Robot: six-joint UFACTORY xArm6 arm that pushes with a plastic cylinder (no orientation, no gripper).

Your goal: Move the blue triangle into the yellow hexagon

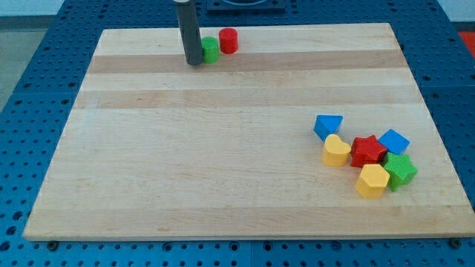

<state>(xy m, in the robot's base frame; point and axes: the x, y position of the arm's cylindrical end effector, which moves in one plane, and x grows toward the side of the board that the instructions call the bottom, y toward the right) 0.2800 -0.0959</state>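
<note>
We're over a pale wooden board (223, 170) that sits on a blue perforated table (44, 81). No claw on this rig, so nothing to call open, closed or gripping; we end in a dark rod (188, 30) coming down from the view's top.

Our tip (194, 63) rests on the board near the top edge, left of centre. It's touching, or just beside, the left side of a green block (211, 50); shape hard to make out, looks round. A red cylinder (228, 40) sits just to the right of and above the green one, touching it or nearly so.

All other blocks are clustered at the view's lower right, well apart from our tip:
- blue triangle (328, 125) at the cluster's upper left, just above the yellow heart (336, 150), touching or nearly
- red star (367, 151) right of the heart, touching it
- blue cube (393, 141) up and right of the star
- green star (401, 170) below the blue cube
- yellow hexagon (372, 180) at the cluster's bottom, beside the green star, below the red star

Blue triangle and yellow hexagon are apart, with the heart and red star between them.
</note>
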